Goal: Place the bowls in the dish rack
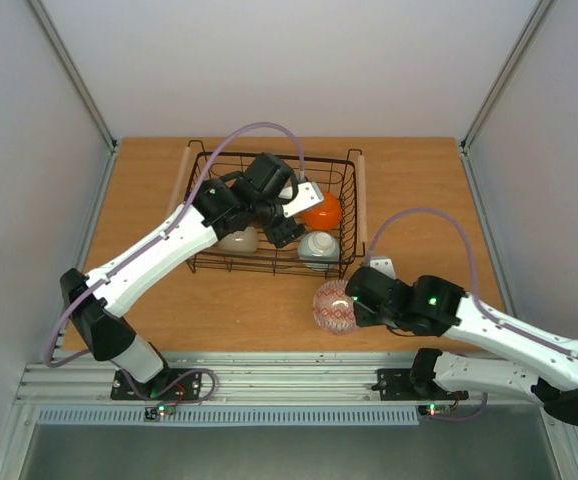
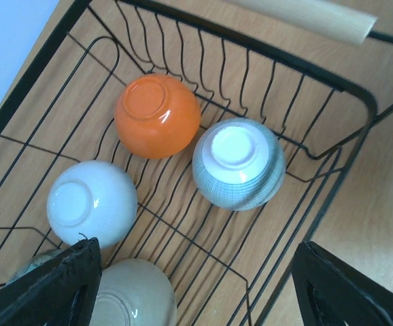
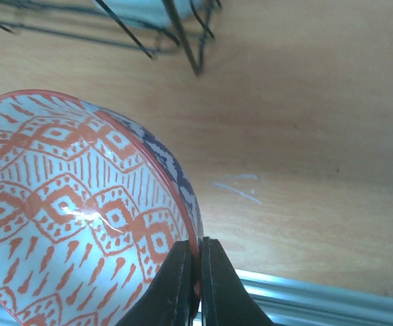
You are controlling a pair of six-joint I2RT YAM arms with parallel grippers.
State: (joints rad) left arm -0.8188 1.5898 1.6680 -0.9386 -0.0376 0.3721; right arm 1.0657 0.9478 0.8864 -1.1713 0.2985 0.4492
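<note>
The black wire dish rack (image 1: 201, 262) stands at the table's middle back. Inside it, upside down, lie an orange bowl (image 2: 157, 116), a pale grey-green bowl (image 2: 238, 164), a white bowl (image 2: 91, 202) and a beige bowl (image 2: 132, 295); the orange bowl (image 1: 322, 212) and the grey-green bowl (image 1: 319, 247) also show from above. My left gripper (image 1: 287, 215) hovers open and empty over the rack, its fingers (image 2: 54, 288) spread wide. My right gripper (image 3: 198, 272) is shut on the rim of the patterned bowl (image 3: 67, 217), blue outside and orange inside, held on edge in front of the rack (image 1: 333, 306).
The rack's wooden handles (image 1: 181, 172) run along its left and right sides. A metal rail (image 1: 269, 384) borders the table's near edge. White walls enclose the table on three sides.
</note>
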